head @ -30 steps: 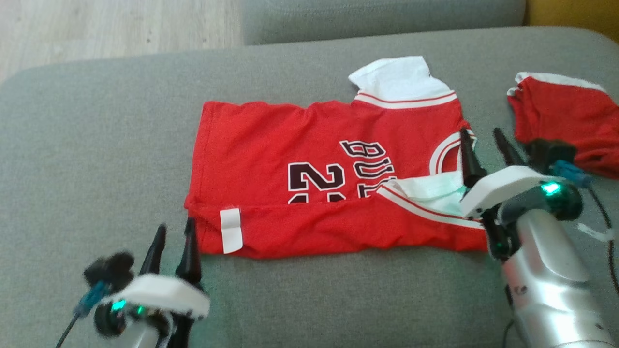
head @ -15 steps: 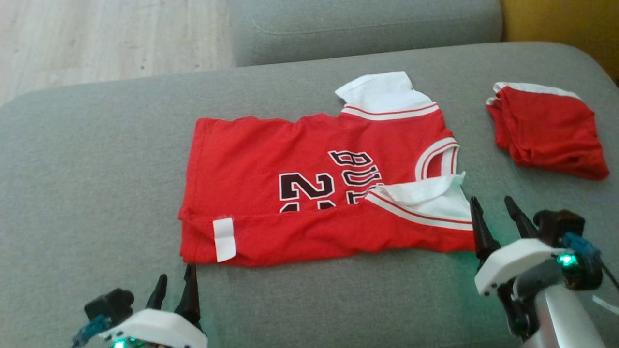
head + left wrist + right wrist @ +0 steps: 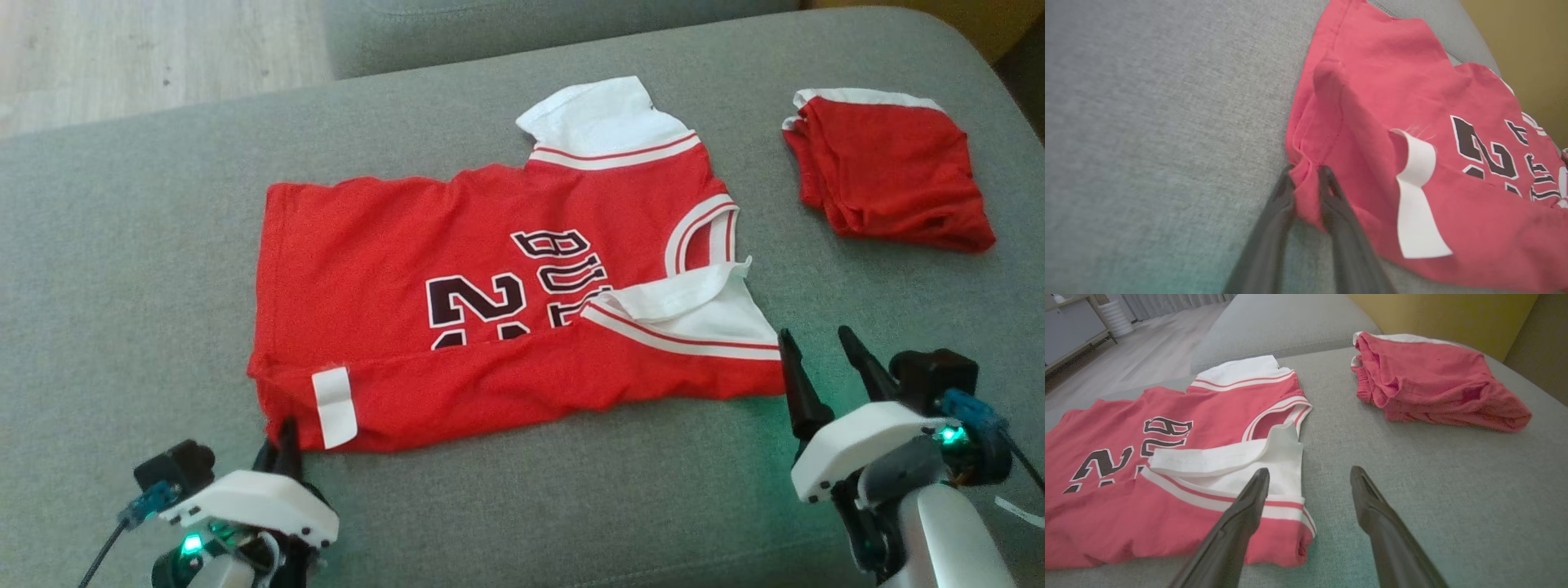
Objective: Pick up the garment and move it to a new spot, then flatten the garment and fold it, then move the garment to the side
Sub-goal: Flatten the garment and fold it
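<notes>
The garment [image 3: 490, 269] is a red jersey with black lettering and white sleeves. It lies flat on the grey sofa cushion [image 3: 122, 245], its near edge folded over and a white tag [image 3: 335, 407] showing. My left gripper [image 3: 277, 445] is at the near left corner. In the left wrist view the left gripper [image 3: 1306, 179] has its two fingers pinched on the hem of the garment [image 3: 1412, 122]. My right gripper [image 3: 812, 351] stands open just off the near right corner. The right wrist view has the right gripper [image 3: 1310, 475] holding nothing, with the garment [image 3: 1167, 457] at its left finger.
A second red garment [image 3: 890, 171], folded, lies on the cushion at the far right and appears again as the folded garment [image 3: 1433, 388]. Another grey cushion [image 3: 490, 24] lies behind, with wooden floor [image 3: 122, 49] at the far left. The cushion's rounded edge runs along the far side.
The head camera has shifted. My left gripper moved forward to the garment's near left corner and closed on it. My right gripper drew back from the collar to the near right corner.
</notes>
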Motion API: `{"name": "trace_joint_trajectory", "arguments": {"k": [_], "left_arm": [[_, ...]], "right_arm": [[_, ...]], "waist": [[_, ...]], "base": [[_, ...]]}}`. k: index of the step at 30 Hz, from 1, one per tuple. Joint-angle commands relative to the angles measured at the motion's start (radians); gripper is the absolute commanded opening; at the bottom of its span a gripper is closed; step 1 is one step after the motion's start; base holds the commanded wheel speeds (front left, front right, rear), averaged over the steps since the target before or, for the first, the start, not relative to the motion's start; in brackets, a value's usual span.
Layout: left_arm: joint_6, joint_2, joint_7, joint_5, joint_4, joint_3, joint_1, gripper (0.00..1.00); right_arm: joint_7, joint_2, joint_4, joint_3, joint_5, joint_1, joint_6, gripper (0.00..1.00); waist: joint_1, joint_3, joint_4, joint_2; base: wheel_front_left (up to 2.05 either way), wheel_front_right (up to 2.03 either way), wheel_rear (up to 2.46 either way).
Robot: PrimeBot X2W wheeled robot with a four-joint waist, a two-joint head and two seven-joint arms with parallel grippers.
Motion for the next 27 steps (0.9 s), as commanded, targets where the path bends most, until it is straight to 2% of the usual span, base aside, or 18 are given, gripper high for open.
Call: {"name": "trace_joint_trajectory", "arguments": {"k": [1,2,14,15,16,17,18,19,24,27], "left_arm": [[0.005,0.008,0.003,-0.001,-0.009,0.031,-0.036,0.03],[0.003,0.007,-0.001,0.000,-0.007,0.030,-0.039,0.00],[0.002,0.006,-0.040,0.003,-0.041,0.033,-0.023,0.00],[0.002,0.004,-0.042,0.001,-0.041,0.033,-0.021,0.00],[0.001,0.002,-0.043,0.000,-0.040,0.032,-0.020,0.00],[0.001,0.000,-0.045,-0.002,-0.038,0.032,-0.017,0.00],[0.001,-0.002,-0.047,-0.003,-0.036,0.032,-0.015,0.00],[0.001,-0.004,-0.049,-0.004,-0.035,0.033,-0.014,0.00],[-0.003,-0.006,-0.084,-0.003,-0.044,0.041,-0.009,0.00],[-0.014,-0.002,-0.117,0.003,-0.089,0.048,-0.013,0.00]], "right_arm": [[0.004,-0.003,-0.030,0.028,-0.006,-0.014,0.007,1.00],[0.011,-0.003,-0.022,0.030,0.000,-0.015,0.007,1.00],[0.009,-0.002,0.203,0.024,0.084,-0.090,0.007,1.00],[0.006,-0.002,0.224,0.024,0.092,-0.099,0.007,0.90],[0.001,-0.002,0.243,0.024,0.102,-0.109,0.007,0.57],[-0.002,-0.002,0.260,0.024,0.108,-0.117,0.007,0.37],[-0.005,-0.002,0.275,0.024,0.110,-0.126,0.007,0.23],[-0.009,-0.002,0.287,0.023,0.113,-0.136,0.007,0.00],[-0.028,-0.002,0.286,0.014,0.112,-0.176,0.007,0.00],[-0.012,-0.004,0.219,-0.012,0.096,-0.193,0.007,0.00]], "waist": [[-0.0001,0.007,-0.003,0.0000],[-0.0001,0.009,-0.003,0.0000],[-0.0001,0.024,0.065,0.0000],[-0.0001,0.024,0.070,0.0000],[-0.0001,0.023,0.074,0.0000],[-0.0001,0.023,0.078,0.0000],[-0.0001,0.022,0.081,0.0000],[-0.0001,0.020,0.083,0.0000],[-0.0001,0.010,0.086,0.0000],[-0.0001,-0.004,0.089,0.0000]], "base": [[0.00,0.00,0.00],[0.00,0.00,0.00],[0.00,0.00,0.00],[0.00,0.00,0.00],[0.00,0.00,0.00],[0.00,0.00,0.00],[0.00,0.00,0.00],[0.00,0.00,0.00],[0.00,0.00,0.00],[0.00,0.00,0.00]]}}
